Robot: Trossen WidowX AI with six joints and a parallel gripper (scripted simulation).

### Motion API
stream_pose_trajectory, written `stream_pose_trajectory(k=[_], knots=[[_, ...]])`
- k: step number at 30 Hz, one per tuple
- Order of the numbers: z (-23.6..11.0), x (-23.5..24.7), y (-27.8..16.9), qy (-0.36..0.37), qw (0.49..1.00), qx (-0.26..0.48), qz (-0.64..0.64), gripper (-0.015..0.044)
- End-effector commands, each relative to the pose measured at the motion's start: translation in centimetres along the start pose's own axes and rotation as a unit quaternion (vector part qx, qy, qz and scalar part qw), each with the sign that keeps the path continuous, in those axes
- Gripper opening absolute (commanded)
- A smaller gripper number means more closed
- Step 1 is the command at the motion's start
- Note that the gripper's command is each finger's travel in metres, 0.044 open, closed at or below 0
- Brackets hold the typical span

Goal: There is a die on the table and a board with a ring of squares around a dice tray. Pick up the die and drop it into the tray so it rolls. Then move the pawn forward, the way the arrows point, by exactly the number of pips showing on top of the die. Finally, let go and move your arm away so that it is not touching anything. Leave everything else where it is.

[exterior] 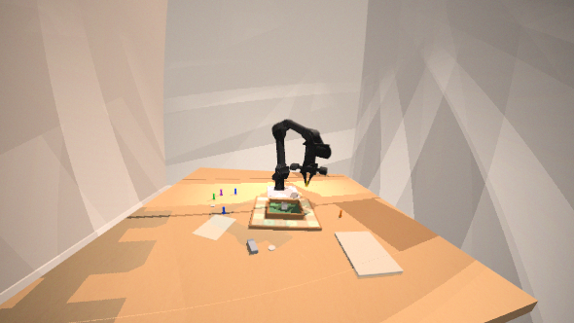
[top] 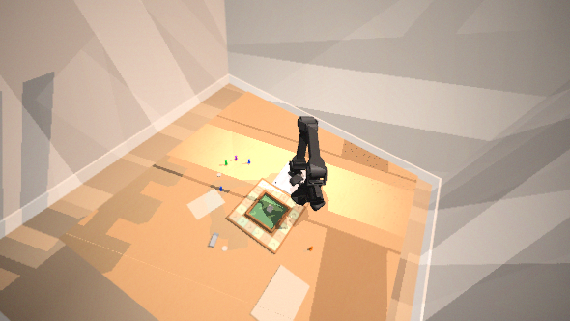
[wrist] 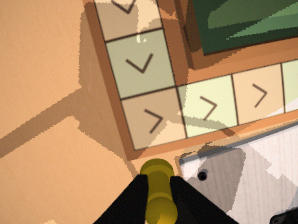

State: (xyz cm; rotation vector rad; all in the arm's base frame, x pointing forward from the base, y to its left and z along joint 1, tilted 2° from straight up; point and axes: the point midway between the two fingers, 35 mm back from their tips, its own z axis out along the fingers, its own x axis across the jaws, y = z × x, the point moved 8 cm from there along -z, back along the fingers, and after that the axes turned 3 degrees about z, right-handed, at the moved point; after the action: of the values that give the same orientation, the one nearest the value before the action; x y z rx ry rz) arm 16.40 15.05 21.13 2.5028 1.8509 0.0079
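My gripper (wrist: 157, 184) (exterior: 306, 183) (top: 316, 206) is shut on a yellow pawn (wrist: 158, 192). It holds the pawn a little above the table, just off the board's corner near the arm's base. The board (wrist: 140, 64) (top: 240, 218) (exterior: 292, 224) has a ring of pale squares with arrows around a wooden tray (top: 253, 219) (exterior: 287, 215) lined with green felt (wrist: 226, 12). A grey die (top: 269, 209) (exterior: 283, 205) lies inside the tray. I cannot read its top face.
Green (top: 225, 162), purple (top: 236, 158) and two blue pawns (top: 249, 160) (top: 221, 189) stand left of the board, and an orange one (top: 310, 248) to its right. A grey block (top: 213, 240), a small white disc (top: 224, 248) and two pale sheets (top: 206, 203) (top: 281, 295) lie in front. The arm's white base plate (wrist: 266, 183) adjoins the board.
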Motion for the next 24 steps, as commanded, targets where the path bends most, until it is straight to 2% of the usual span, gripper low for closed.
stream_pose_trajectory(k=[1,7,24], knots=[[-2.2,-0.2,-0.2,0.005,1.0,-0.001,0.003,0.0],[-4.4,-0.6,-0.4,0.005,1.0,-0.001,0.003,0.0],[-3.0,-3.2,3.4,-0.002,1.0,-0.008,-0.005,0.0]])
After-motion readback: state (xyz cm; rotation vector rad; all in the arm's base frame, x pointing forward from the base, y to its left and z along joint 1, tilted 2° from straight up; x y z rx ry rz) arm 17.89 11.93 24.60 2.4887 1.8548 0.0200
